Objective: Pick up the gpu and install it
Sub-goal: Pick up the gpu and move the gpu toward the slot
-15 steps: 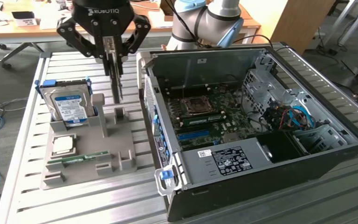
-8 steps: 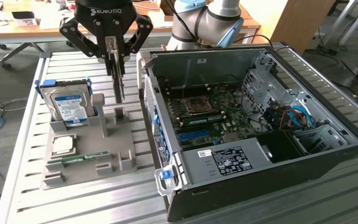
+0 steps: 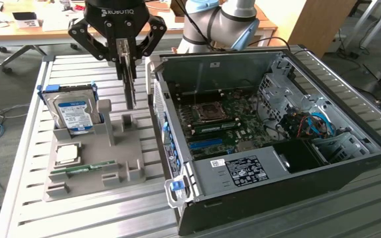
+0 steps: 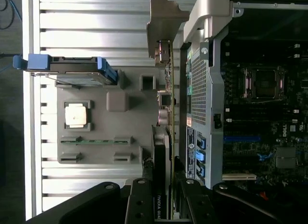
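My gripper (image 3: 127,55) is shut on the gpu (image 3: 130,89), a thin card that hangs edge-on and upright below the fingers. The card is lifted clear above the grey holder (image 3: 121,153) and sits just beside the open computer case's (image 3: 270,148) near wall. In the wrist view the gpu (image 4: 168,137) runs as a narrow strip from my gripper (image 4: 166,204) out to its silver end bracket (image 4: 163,21), between the grey holder (image 4: 96,123) and the case wall (image 4: 199,98). The motherboard (image 3: 220,124) with a blue slot (image 3: 207,144) lies open inside the case.
On the grey holder stand a blue-and-white-labelled hard drive (image 3: 75,111), a square processor (image 3: 67,153) and a narrow green memory stick (image 3: 85,168). All of it rests on a slatted metal table (image 3: 78,218). Cables and drive bays (image 3: 316,126) fill the case's far end.
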Robot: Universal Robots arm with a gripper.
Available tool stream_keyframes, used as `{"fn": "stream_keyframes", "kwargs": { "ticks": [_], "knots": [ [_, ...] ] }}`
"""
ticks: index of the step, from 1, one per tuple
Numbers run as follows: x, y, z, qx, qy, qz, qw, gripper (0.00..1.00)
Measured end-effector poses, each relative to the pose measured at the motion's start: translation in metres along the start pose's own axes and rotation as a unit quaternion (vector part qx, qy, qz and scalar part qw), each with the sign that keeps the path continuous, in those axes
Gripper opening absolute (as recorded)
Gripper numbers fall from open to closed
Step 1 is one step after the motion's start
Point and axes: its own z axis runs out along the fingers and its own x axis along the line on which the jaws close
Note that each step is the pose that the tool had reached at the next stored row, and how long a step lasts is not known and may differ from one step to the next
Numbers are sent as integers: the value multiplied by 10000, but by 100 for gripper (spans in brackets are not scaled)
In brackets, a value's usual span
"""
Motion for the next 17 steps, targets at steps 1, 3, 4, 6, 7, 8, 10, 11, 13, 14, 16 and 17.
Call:
{"fn": "stream_keyframes", "kwargs": {
  "ticks": [1,3,4,6,7,8,10,11,13,14,16,17],
  "knots": [
    [-9,0,0,0,0,0,10000,27],
    [-28,1,1,0,0,0,10000,27],
    [-37,1,1,0,0,0,10000,27],
    [-57,1,1,0,0,0,10000,27],
    [-67,1,2,0,0,0,10000,27],
    [-77,1,2,0,0,0,10000,27],
    [-97,2,2,0,0,0,10000,27],
    [-107,2,3,0,0,0,10000,27],
    [-129,2,3,0,0,0,10000,27],
    [-140,2,3,0,0,0,10000,27],
    [-165,3,3,0,0,0,10000,27],
    [-176,3,4,0,0,0,10000,27]
  ]
}}
